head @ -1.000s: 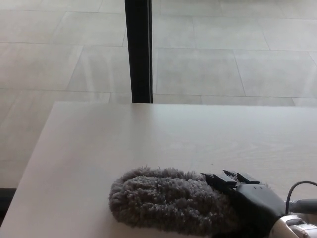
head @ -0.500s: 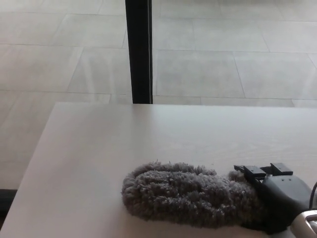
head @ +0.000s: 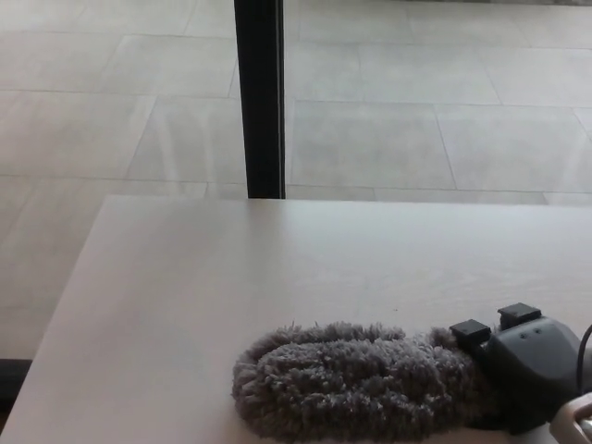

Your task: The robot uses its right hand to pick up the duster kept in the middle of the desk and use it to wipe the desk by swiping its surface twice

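right hand is clamped on the duster at its right end; fluffy head looks soft, light, squishy, lying on the desk

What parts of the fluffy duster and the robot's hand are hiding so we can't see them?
All in the head view:
- Duster: its handle is covered by the right hand, and its lower fluff is cut off by the bottom edge.
- Right hand: its thumb and palm are out of sight behind its own back; the wrist runs off the bottom right corner.
- Left hand: not in the picture.
- Desk: the right side and near edge are cut off.
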